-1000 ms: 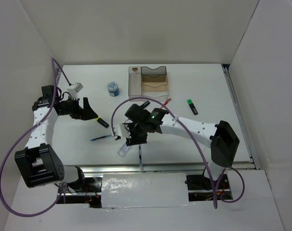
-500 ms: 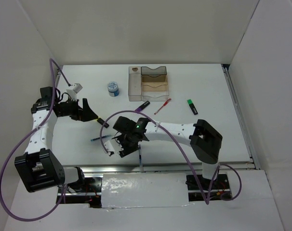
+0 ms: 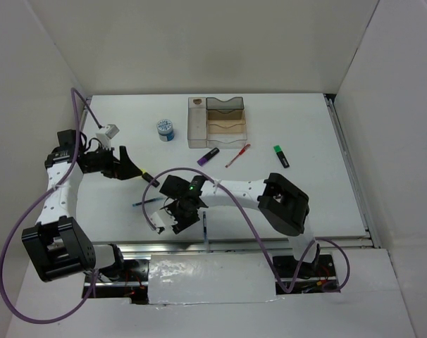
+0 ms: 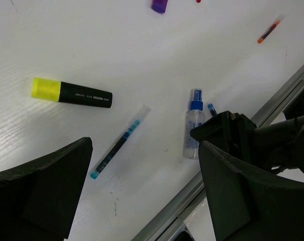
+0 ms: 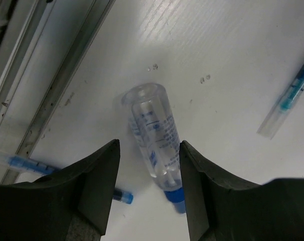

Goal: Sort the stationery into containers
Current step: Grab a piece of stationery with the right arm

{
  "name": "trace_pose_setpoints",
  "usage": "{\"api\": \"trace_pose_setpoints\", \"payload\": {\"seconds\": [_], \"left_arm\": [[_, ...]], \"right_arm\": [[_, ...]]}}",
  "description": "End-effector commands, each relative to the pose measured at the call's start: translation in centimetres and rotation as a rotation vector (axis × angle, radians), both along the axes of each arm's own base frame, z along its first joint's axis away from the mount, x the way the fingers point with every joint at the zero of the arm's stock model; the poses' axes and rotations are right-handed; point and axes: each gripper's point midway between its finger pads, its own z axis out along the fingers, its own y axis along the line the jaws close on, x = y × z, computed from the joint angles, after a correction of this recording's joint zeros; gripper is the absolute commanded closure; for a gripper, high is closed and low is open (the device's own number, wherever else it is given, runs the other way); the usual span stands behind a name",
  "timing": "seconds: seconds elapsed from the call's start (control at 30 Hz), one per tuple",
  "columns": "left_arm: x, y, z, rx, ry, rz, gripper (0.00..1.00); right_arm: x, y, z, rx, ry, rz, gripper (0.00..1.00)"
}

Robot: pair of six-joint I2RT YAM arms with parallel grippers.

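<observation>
The clear blue-capped bottle (image 5: 153, 131) lies flat on the table between the fingers of my open right gripper (image 5: 148, 201), untouched. It also shows in the left wrist view (image 4: 193, 131). In the top view my right gripper (image 3: 177, 217) hangs low near the front edge and covers the bottle. My left gripper (image 3: 127, 163) is open and empty, above the yellow highlighter (image 4: 71, 93) and a blue pen (image 4: 119, 142). The smoky-brown organiser (image 3: 217, 121) stands at the back. The blue-white tub (image 3: 165, 130), purple highlighter (image 3: 210, 155), red pen (image 3: 237, 155) and green highlighter (image 3: 281, 155) lie in front of and beside it.
A metal rail (image 5: 56, 80) runs along the table's front edge, close to the bottle. A second blue pen (image 5: 41, 164) lies by that rail, behind my right fingers. White walls enclose the table on three sides.
My right arm has swung left and toward the front edge, bringing its open gripper down around the bottle. My left gripper has hardly moved.
</observation>
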Motion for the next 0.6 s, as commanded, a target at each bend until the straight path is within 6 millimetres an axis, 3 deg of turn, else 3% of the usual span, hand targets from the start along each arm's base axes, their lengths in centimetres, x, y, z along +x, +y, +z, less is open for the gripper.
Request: {"api": "trace_pose_setpoints", "payload": {"seconds": [0.0, 0.1, 0.37, 0.5, 0.57], "left_arm": [[0.1, -0.2, 0.8, -0.019, -0.056, -0.025, 0.01], [0.1, 0.0, 0.6, -0.017, -0.053, -0.021, 0.01], [0.2, 0.3, 0.5, -0.021, -0.048, -0.012, 0.01], [0.2, 0.4, 0.6, -0.015, -0.050, -0.009, 0.01], [0.2, 0.4, 1.1, -0.007, -0.063, -0.008, 0.01]], "right_arm": [[0.5, 1.7, 0.5, 0.031, -0.037, 0.043, 0.43], [0.6, 1.2, -0.5, 0.000, -0.053, 0.056, 0.46], [0.5, 0.4, -0.8, -0.017, -0.060, 0.052, 0.70], [0.6, 0.0, -0.5, -0.028, -0.073, 0.028, 0.90], [1.0, 0.3, 0.8, 0.003, -0.068, -0.025, 1.00]]}}
